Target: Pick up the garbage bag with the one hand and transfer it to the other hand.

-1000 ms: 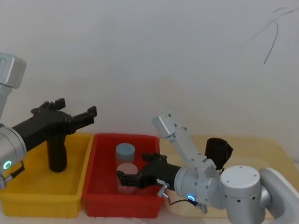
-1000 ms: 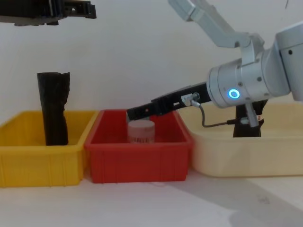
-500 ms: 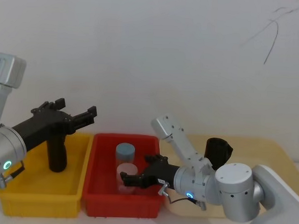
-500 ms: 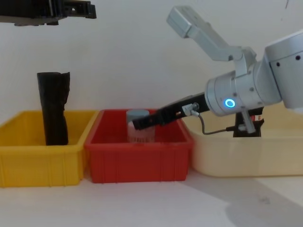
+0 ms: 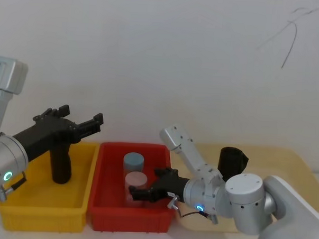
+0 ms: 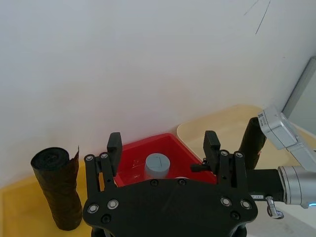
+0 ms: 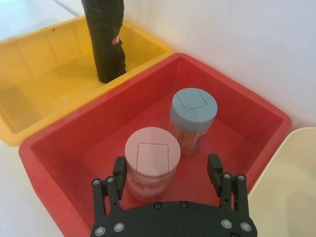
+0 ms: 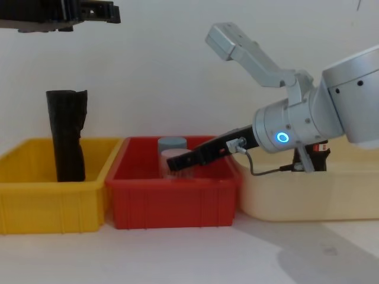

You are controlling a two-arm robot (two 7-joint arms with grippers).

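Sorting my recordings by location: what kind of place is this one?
Probably a robot test bench in a lab: a plain white wall, a yellow bin, a red bin and a cream tray set side by side on a white table.

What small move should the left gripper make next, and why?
Probably lower the left gripper toward the garbage bag: its fingers are open and it hovers above the roll, which stands upright and ungrasped in the yellow bin.

Plain white wall (image 5: 162,56) with a thin dark crack (image 5: 290,38) at upper right.
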